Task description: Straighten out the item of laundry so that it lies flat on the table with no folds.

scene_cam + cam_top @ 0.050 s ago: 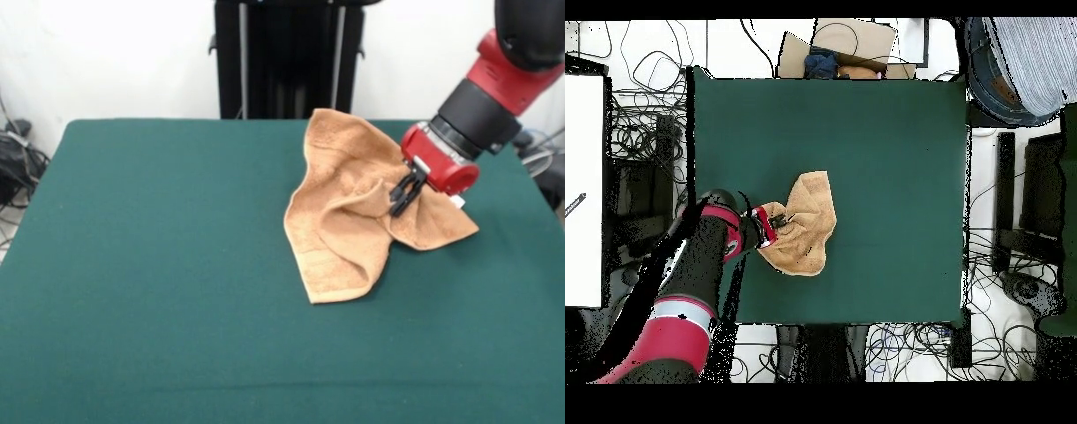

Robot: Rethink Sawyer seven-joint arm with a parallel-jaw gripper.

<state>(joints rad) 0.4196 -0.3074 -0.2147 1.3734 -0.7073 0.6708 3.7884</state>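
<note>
While crumpled, towel (pixel 353 208) on table (pixel 141 291)

Red and black arm (pixel 494 84) with black gripper (pixel 404 193).

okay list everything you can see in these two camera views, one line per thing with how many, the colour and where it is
towel: one, light orange-tan, crumpled with folds, on the table in the half nearer the robot, toward the right in the front view.
table: one, dark green top, fills most of the front view and the middle of the overhead view.
cables: many, dark, tangled on the floor around the table in the overhead view.
cardboard box: one, brown, on the floor past the table's far edge in the overhead view.
black stand: one, behind the table's far edge in the front view.
arm: one, red and black, reaching over the table.
gripper: one, black, on the towel's folds.
</note>
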